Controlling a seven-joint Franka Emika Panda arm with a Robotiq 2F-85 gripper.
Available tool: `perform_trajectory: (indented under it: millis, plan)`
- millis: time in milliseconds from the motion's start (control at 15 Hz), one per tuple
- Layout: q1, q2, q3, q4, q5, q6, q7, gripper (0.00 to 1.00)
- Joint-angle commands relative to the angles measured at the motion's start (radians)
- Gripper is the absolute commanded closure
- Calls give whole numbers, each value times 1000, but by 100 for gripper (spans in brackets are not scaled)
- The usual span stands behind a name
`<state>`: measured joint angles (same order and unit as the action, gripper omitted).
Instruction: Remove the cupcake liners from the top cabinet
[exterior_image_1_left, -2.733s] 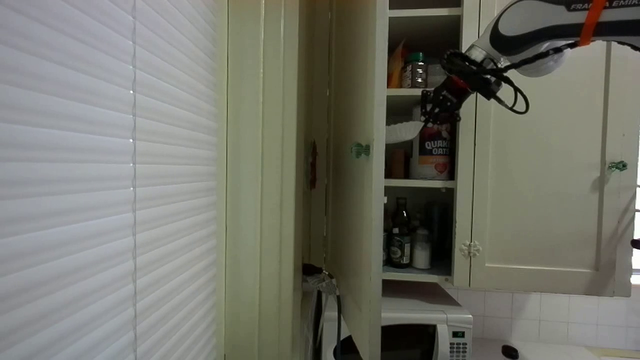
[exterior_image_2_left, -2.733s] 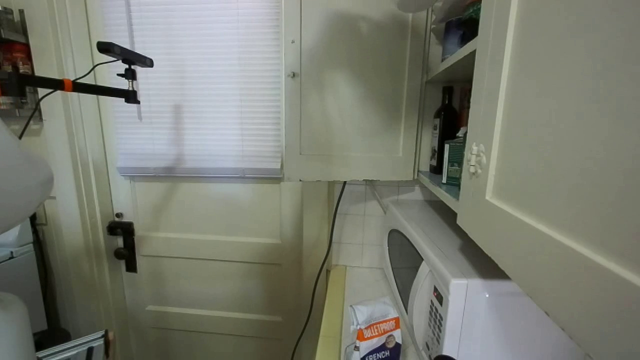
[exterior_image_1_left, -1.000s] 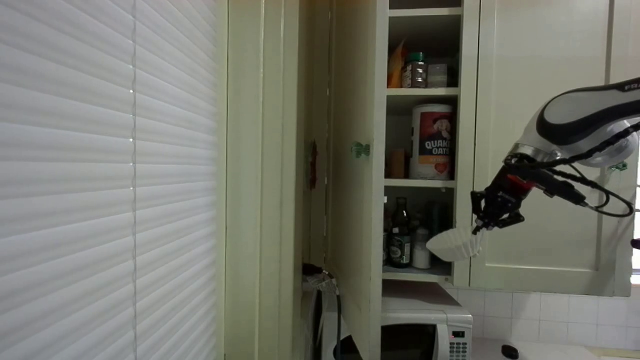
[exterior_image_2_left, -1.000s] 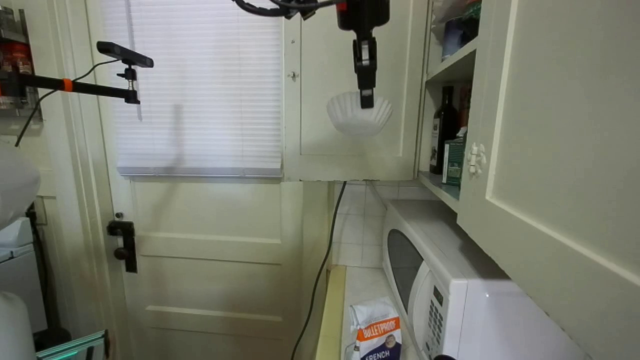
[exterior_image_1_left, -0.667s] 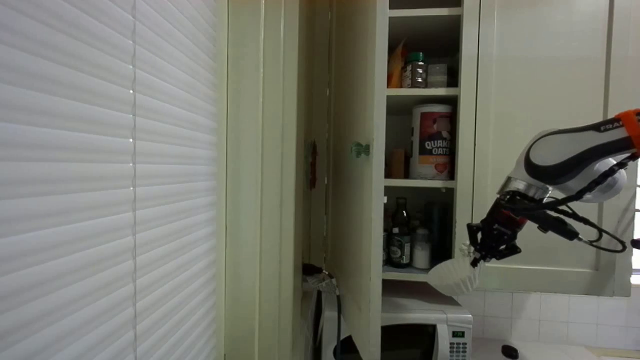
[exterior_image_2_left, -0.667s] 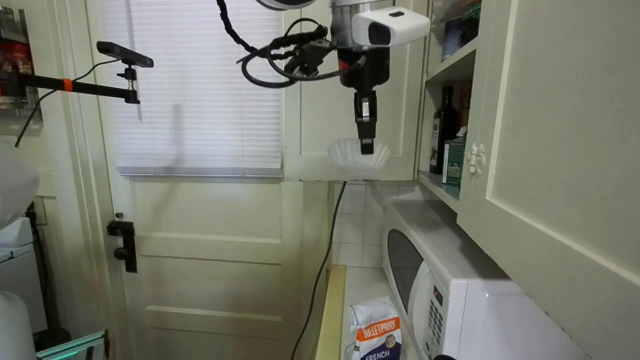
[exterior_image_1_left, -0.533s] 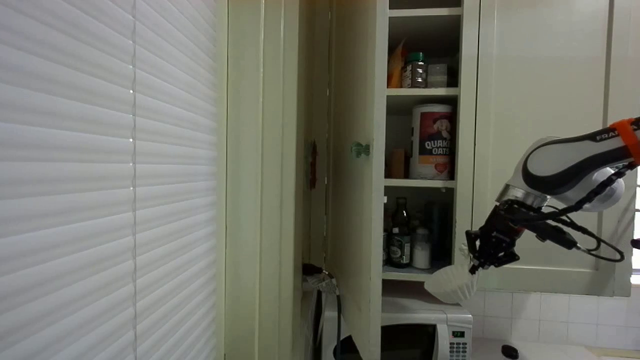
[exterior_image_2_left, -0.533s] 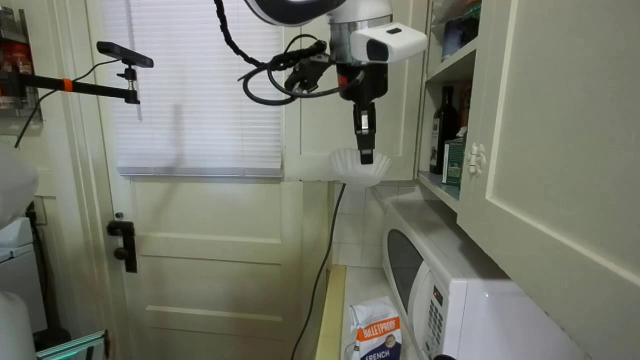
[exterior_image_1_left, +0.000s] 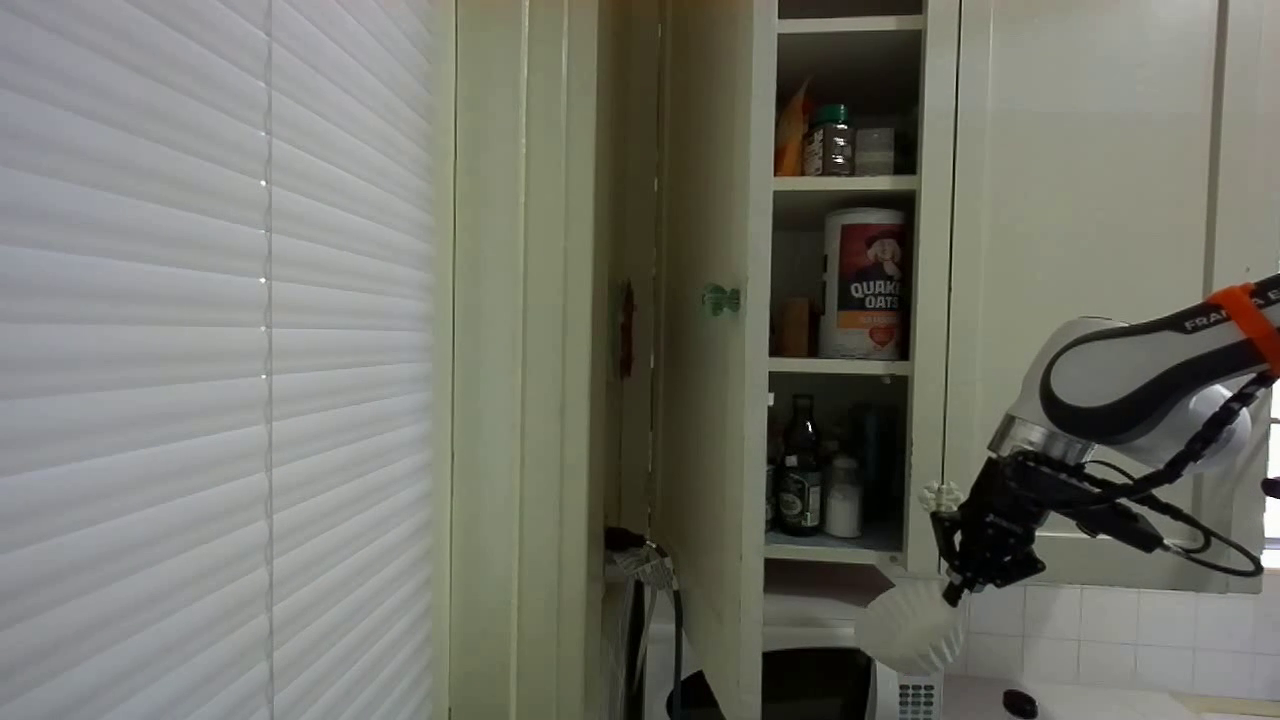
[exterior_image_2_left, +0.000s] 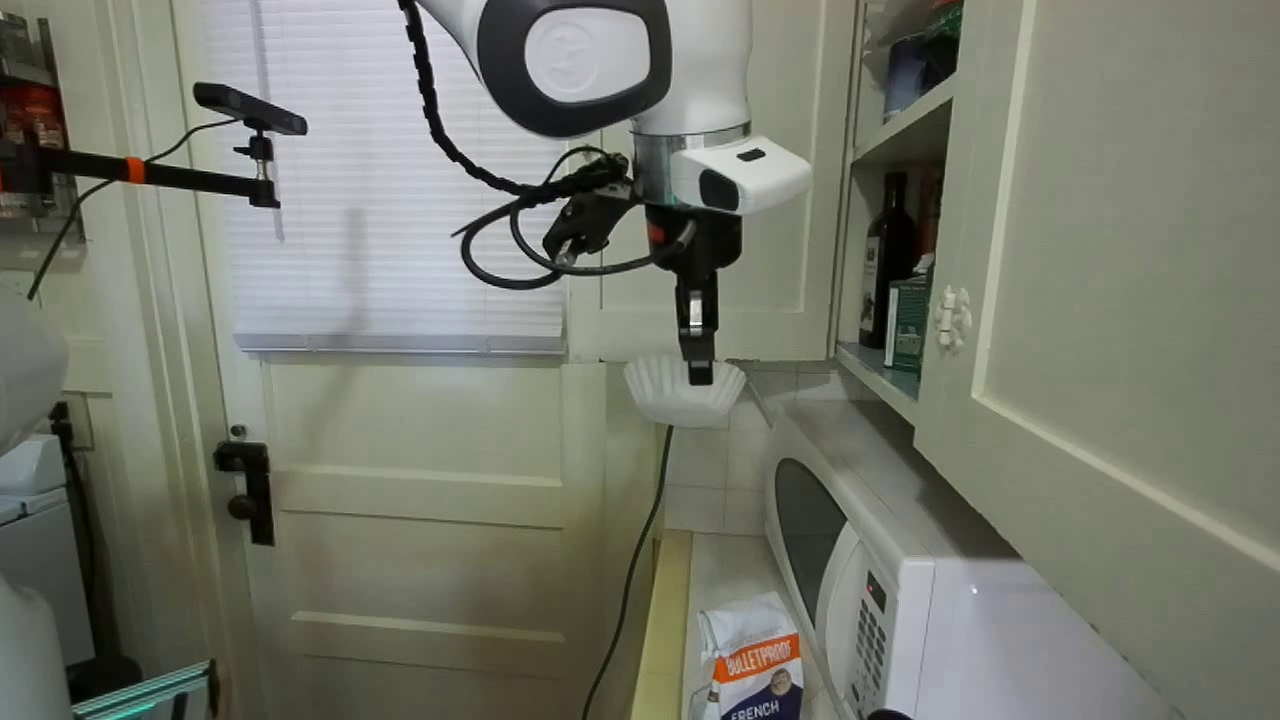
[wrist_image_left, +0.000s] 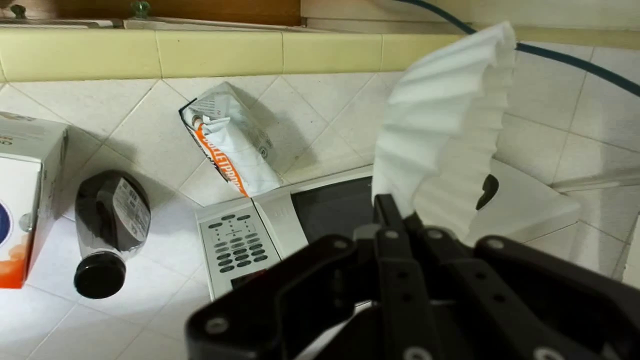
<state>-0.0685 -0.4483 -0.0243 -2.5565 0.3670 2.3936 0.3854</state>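
Note:
The cupcake liners (exterior_image_1_left: 905, 625) are a white pleated cup-shaped stack. They also show in an exterior view (exterior_image_2_left: 665, 395) and in the wrist view (wrist_image_left: 440, 120). My gripper (exterior_image_1_left: 953, 597) is shut on their rim; its fingertips pinch it in the wrist view (wrist_image_left: 400, 212). In an exterior view the gripper (exterior_image_2_left: 700, 375) points down and the liners hang tilted at its tip, in the air. The top cabinet (exterior_image_1_left: 930, 300) stands open behind and above the liners. Its shelf edge also shows in an exterior view (exterior_image_2_left: 905, 125).
A microwave (exterior_image_2_left: 900, 500) stands below the cabinet, behind the liners. A white-and-orange bag (exterior_image_2_left: 755, 660) lies on the counter; it shows in the wrist view (wrist_image_left: 225, 140) with a dark bottle (wrist_image_left: 112, 215) and a box (wrist_image_left: 30, 190). The open cabinet door (exterior_image_1_left: 710, 450) juts out. A cable (exterior_image_2_left: 640, 540) hangs nearby.
My gripper has drawn the liners out from the shelf with the red-and-white canister and carried them down, below the cabinet's bottom edge. The canister now shows uncovered.

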Motion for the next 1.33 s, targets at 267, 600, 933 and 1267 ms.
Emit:
perform_trajectory:
  millis: [267,600,933,1267]
  plan:
    - [-3,0,2,7,0,-2,0,99]
    - [-9,64,18,26,-5,23,39,100]
    - [-10,254,7,63,5,35,83,100]
    - [13,434,0,119,49,23,70,100]
